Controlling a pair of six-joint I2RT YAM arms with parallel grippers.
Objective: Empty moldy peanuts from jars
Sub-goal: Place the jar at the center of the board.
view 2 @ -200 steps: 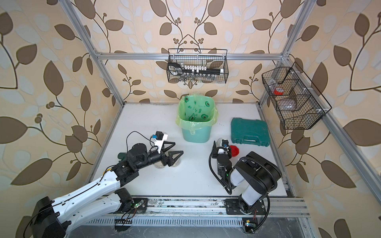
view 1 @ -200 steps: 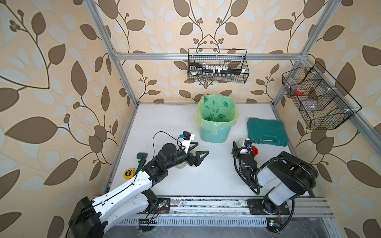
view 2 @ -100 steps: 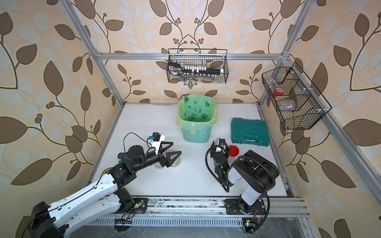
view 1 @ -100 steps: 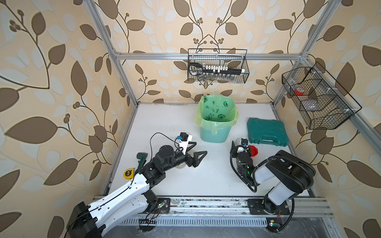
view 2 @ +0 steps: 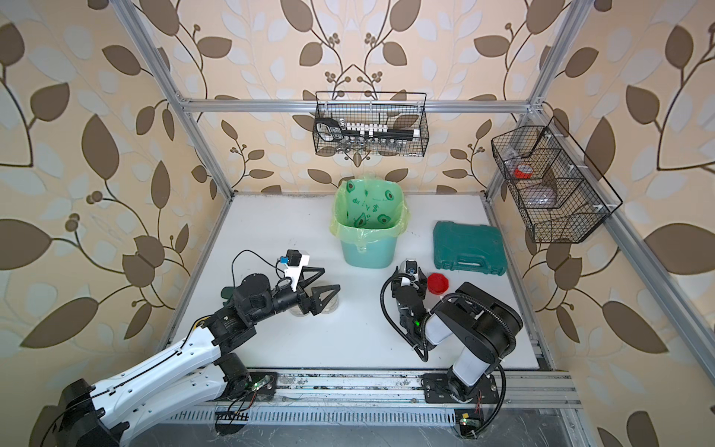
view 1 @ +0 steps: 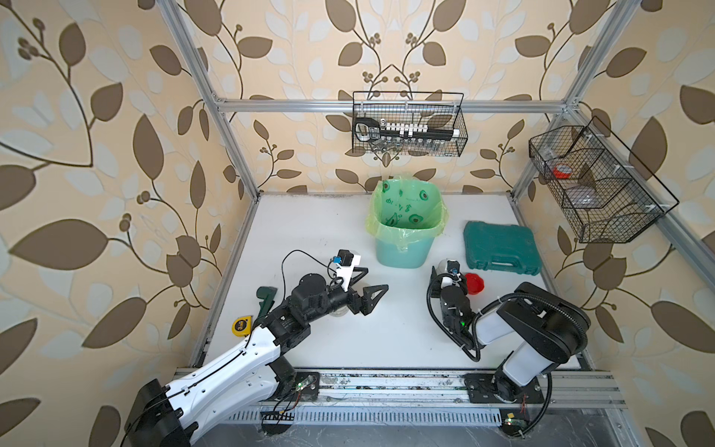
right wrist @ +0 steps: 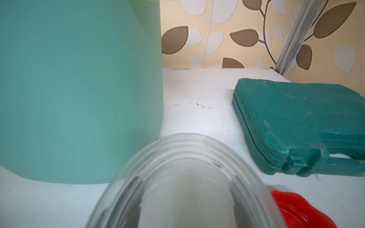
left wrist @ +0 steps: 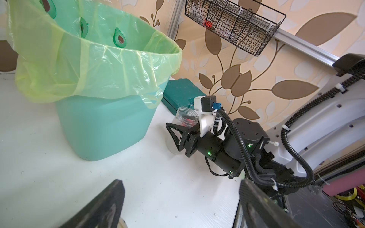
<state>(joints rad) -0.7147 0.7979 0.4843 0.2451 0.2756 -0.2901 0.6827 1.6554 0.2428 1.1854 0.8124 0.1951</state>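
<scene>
Clear plastic, lidless and apparently empty, the tall narrow jar [left wrist: 185, 118] stands a little tilted between the jaws of the right gripper [left wrist: 176, 136], which are closed on its sides. In the right wrist view its open mouth fills the lower centre and shows no kernels. Its red scalloped screw lid [view 1: 474, 283] lies flat on the white tabletop [view 1: 406, 340] just beside it, right of centre in both top views, probably set there so the mouth is free for pouring. The jar sits close to the base of the mint-green plastic bin [view 1: 404, 253] with its pale green bag, the likely dumping place. No moldy peanuts show anywhere, and I cannot make any out inside the bag. Left of centre, the left gripper [view 2: 330, 278] hangs with jaws spread wide over a squat clear jar [view 2: 332, 305], holding nothing and pointing nearly level, not aimed at the jar. A dark teal plastic tool case [view 1: 501, 247] lies apart from both arms.
</scene>
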